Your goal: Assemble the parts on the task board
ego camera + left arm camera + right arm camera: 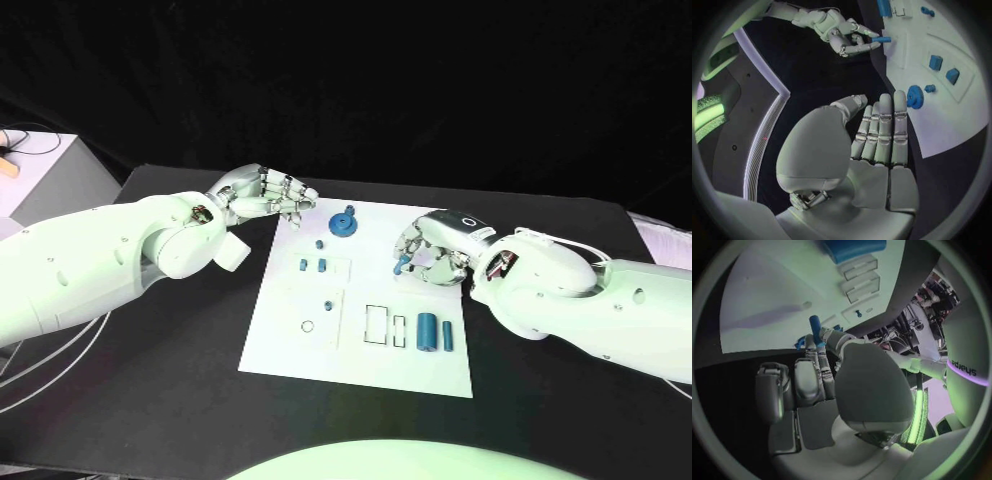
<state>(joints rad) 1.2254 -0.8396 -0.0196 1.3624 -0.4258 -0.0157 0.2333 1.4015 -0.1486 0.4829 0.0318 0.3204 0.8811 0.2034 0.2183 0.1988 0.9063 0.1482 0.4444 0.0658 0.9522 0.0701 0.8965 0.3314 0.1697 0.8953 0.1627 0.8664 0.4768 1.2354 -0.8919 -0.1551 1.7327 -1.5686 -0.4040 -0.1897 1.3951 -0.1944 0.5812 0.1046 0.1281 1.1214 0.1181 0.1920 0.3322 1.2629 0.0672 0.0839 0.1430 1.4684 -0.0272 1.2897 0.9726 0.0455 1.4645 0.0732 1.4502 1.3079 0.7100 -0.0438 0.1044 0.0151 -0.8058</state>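
A: Head view first. Where is the board?
B: The board lies mid-worktop. The left hand hangs over its far left corner, fingers curled in with nothing in them. The right hand sits at the board's right edge and pinches a small blue peg.

A: And the loose parts?
B: A blue gear stands near the far edge, beside the left hand. Two small blocks sit on the board's left part, and a cylinder with a thin bar beside it lies near the right edge.

A: Left wrist view?
B: The left hand has its fingers side by side, gripping nothing, just off the board. The gear is close to its fingertips. The blocks lie beyond, and the right hand holds the peg at the board's edge.

A: Right wrist view?
B: The right hand pinches the peg upright at its fingertips, over the board. The cylinder lies farther off.
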